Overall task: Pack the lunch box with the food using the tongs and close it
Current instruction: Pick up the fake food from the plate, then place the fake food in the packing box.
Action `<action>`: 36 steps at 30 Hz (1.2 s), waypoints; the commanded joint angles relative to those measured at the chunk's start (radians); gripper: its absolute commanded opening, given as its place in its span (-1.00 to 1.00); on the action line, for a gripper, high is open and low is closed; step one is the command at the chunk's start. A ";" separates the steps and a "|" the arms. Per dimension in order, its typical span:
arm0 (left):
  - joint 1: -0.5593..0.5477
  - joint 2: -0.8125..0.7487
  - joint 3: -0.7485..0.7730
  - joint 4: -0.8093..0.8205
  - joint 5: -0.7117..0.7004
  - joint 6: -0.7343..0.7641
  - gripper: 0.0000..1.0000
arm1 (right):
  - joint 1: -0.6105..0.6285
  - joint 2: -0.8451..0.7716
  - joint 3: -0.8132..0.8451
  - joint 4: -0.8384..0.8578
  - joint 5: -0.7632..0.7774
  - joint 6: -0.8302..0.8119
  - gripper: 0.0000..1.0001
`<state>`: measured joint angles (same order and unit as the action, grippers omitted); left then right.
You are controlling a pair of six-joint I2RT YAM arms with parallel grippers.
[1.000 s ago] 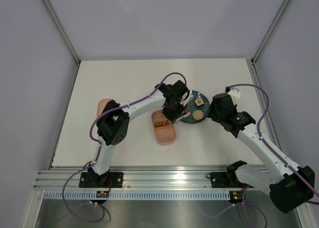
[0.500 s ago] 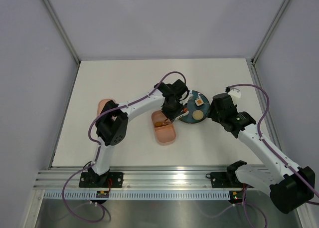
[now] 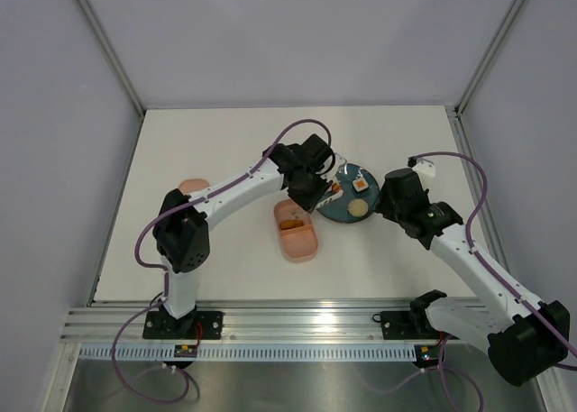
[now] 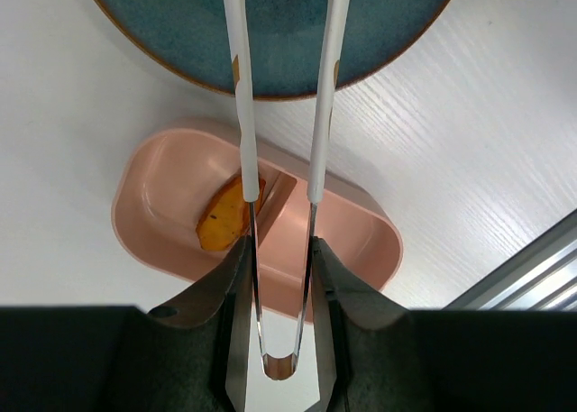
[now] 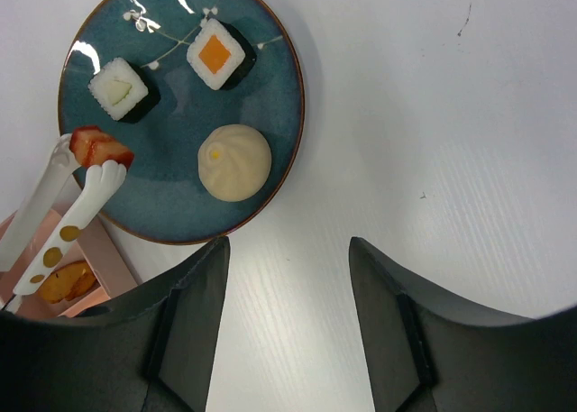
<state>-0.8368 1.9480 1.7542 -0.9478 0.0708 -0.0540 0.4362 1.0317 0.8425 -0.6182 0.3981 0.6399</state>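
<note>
Pinching a glossy red bit (image 5: 101, 147) are slim white-tipped tongs (image 5: 86, 212).

Lighting bright, even, diffuse. Shadows faint and soft. White glare spots on the plate (image 5: 171, 132) rim; focus sharp.

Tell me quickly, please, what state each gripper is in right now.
Left gripper: shut on the tongs, their tips pinching a red food piece over the plate.
Right gripper: open, holding nothing.

White table (image 3: 216, 151) between pale grey walls (image 3: 297, 33) (metal-framed corners), aluminium rail (image 3: 297, 320) along its near edge
</note>
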 commanded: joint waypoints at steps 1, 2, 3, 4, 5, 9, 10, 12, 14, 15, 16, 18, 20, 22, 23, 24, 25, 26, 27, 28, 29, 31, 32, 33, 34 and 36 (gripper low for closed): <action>0.005 -0.096 -0.034 0.004 -0.006 -0.006 -1.00 | -0.008 -0.016 0.003 0.006 -0.010 -0.003 0.27; 0.008 -0.122 -0.048 0.003 -0.008 -0.007 -1.00 | -0.010 -0.016 0.003 0.006 -0.010 -0.003 0.28; 0.013 -0.138 -0.077 0.004 -0.008 -0.012 -1.00 | -0.008 -0.016 0.003 0.006 -0.010 -0.003 0.27; 0.015 -0.152 -0.094 0.006 -0.011 -0.014 -1.00 | -0.010 -0.018 0.004 0.006 -0.010 -0.003 0.28; 0.018 -0.185 -0.111 0.004 -0.017 -0.015 -1.00 | -0.008 -0.018 0.004 0.006 -0.010 -0.003 0.28; 0.036 -0.262 -0.217 0.009 -0.016 -0.035 -1.00 | -0.010 -0.013 0.003 0.011 -0.013 -0.005 0.28; 0.041 -0.277 -0.235 0.010 -0.014 -0.040 -1.00 | -0.008 -0.013 0.003 0.014 -0.015 -0.005 0.27; 0.057 -0.319 -0.271 0.014 -0.011 -0.050 -1.00 | -0.010 -0.010 0.003 0.017 -0.018 -0.005 0.27; 0.071 -0.345 -0.321 0.014 0.001 -0.058 -1.00 | -0.008 -0.007 0.004 0.018 -0.019 -0.006 0.28; 0.086 -0.356 -0.337 0.014 0.007 -0.060 -1.00 | -0.010 -0.007 0.006 0.020 -0.022 -0.008 0.28; 0.094 -0.377 -0.370 0.017 0.014 -0.063 -1.00 | -0.008 -0.005 0.006 0.021 -0.022 -0.006 0.27; 0.114 -0.396 -0.403 0.024 0.038 -0.070 -1.00 | -0.010 -0.004 0.007 0.023 -0.024 -0.006 0.27; 0.125 -0.417 -0.441 0.034 0.053 -0.076 -1.00 | -0.008 -0.002 0.010 0.026 -0.027 -0.008 0.28; 0.130 -0.419 -0.461 0.047 0.070 -0.079 -1.00 | -0.008 0.001 0.012 0.028 -0.031 -0.008 0.28; 0.134 -0.417 -0.476 0.052 0.072 -0.079 -1.00 | -0.010 0.004 0.015 0.028 -0.031 -0.008 0.27; 0.136 -0.416 -0.482 0.056 0.072 -0.081 -1.00 | -0.010 0.004 0.017 0.025 -0.031 -0.008 0.28; 0.139 -0.411 -0.486 0.066 0.072 -0.081 -1.00 | -0.008 0.004 0.017 0.025 -0.031 -0.009 0.28; 0.142 -0.402 -0.486 0.070 0.075 -0.084 -1.00 | -0.010 0.004 0.017 0.026 -0.031 -0.009 0.27; 0.143 -0.399 -0.483 0.073 0.080 -0.087 -0.97 | -0.010 0.004 0.017 0.023 -0.031 -0.009 0.27; 0.143 -0.396 -0.478 0.078 0.087 -0.089 -0.95 | -0.008 0.004 0.018 0.018 -0.030 -0.008 0.27; 0.145 -0.390 -0.475 0.080 0.089 -0.090 -0.93 | -0.010 0.002 0.021 0.015 -0.030 -0.006 0.27; 0.145 -0.383 -0.467 0.080 0.087 -0.092 -0.82 | -0.008 -0.002 0.018 0.014 -0.027 -0.006 0.27; 0.143 -0.379 -0.464 0.078 0.089 -0.092 -0.78 | -0.008 -0.005 0.015 0.012 -0.025 -0.006 0.28; 0.143 -0.379 -0.461 0.078 0.090 -0.092 -0.74 | -0.008 -0.005 0.017 0.012 -0.024 -0.008 0.27; 0.143 -0.377 -0.460 0.080 0.092 -0.092 -0.59 | -0.008 -0.005 0.017 0.011 -0.025 -0.008 0.28; 0.143 -0.374 -0.456 0.076 0.090 -0.089 -0.51 | -0.010 -0.005 0.017 0.012 -0.025 -0.008 0.27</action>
<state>-0.6987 1.5726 1.2652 -0.9081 0.1329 -0.1337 0.4358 1.0336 0.8425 -0.6170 0.3733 0.6399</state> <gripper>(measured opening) 0.293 0.635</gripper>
